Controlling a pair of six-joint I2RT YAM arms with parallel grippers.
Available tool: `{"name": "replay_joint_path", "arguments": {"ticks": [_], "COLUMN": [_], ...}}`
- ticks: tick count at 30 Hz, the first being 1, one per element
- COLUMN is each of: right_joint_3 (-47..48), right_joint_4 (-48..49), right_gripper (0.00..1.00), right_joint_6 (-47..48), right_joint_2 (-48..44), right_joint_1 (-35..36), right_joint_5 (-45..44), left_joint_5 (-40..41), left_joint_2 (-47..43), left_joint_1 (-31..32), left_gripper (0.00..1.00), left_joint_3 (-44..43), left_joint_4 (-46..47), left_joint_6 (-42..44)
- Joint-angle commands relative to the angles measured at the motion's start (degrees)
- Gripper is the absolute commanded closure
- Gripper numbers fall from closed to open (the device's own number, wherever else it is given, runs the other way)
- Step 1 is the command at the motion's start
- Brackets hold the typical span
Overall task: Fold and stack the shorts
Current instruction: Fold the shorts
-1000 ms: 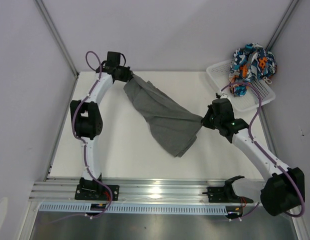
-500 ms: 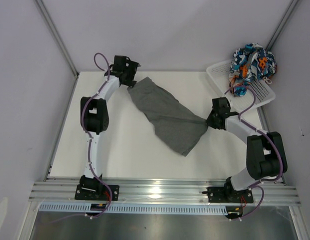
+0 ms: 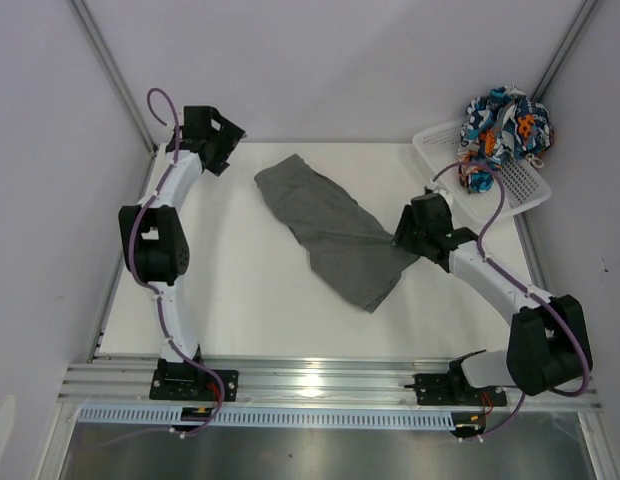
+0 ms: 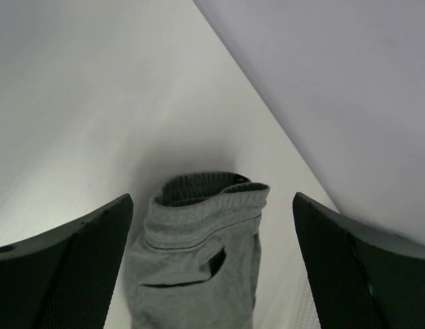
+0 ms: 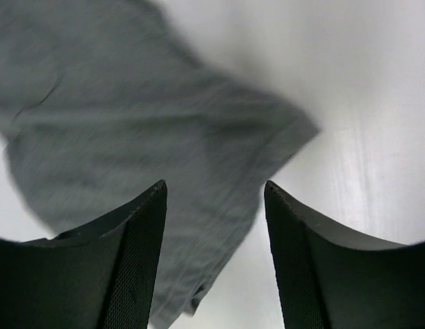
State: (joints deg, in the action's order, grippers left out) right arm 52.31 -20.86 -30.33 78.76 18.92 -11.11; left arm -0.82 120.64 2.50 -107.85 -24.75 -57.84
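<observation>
The plain dark grey shorts (image 3: 335,228) lie spread across the middle of the white table, running from back left to front right. Their waistband end (image 4: 199,205) shows in the left wrist view. My left gripper (image 3: 222,143) is open at the back left, apart from the waistband, holding nothing. Over the shorts' right corner (image 5: 281,130) hangs my right gripper (image 3: 398,236), open, with cloth below its fingers and nothing pinched. The patterned shorts (image 3: 505,125) sit bunched in the white mesh basket (image 3: 438,146) at the back right.
The basket (image 3: 520,195) stands at the table's back right corner, close behind the right arm. Grey walls rise along the back and left of the table. A metal rail (image 3: 320,380) with both arm bases runs along the near edge.
Both grippers let go of the grey shorts, which dropped flat onto the table. The left gripper drew back to the left corner; the right one opened above the cloth's corner.
</observation>
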Motion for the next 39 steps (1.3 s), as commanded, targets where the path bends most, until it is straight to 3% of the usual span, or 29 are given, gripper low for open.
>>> {"name": "replay_joint_path", "arguments": {"ticks": [1, 4, 14, 23, 39], "right_joint_3": [0.52, -1.59, -9.86, -19.09, -21.99], "right_joint_4": [-2.95, -3.75, -3.48, 3.98, 6.89], "right_gripper": [0.40, 0.40, 0.32, 0.28, 0.25], "right_joint_6": [2.03, -2.53, -14.93, -24.51, -29.52], "right_joint_2": [-3.43, -5.89, -13.90, -18.81, -18.64], "right_joint_1": [5.60, 8.06, 16.67, 16.85, 16.94], "right_joint_5": [3.88, 7.41, 6.98, 13.40, 15.77], "left_joint_5": [-1.45, -5.40, -12.27, -17.28, -17.64], "left_joint_2": [-4.01, -3.92, -5.85, -7.44, -7.61], "left_joint_1": [0.40, -0.21, -0.39, -0.39, -0.22], "left_gripper": [0.01, 0.01, 0.01, 0.01, 0.01], "left_joint_3": [3.17, 4.93, 14.42, 21.71, 24.53], "left_joint_4": [-1.25, -1.44, 6.11, 14.55, 17.46], "left_joint_6": [8.35, 11.08, 16.45, 17.06, 18.03]}}
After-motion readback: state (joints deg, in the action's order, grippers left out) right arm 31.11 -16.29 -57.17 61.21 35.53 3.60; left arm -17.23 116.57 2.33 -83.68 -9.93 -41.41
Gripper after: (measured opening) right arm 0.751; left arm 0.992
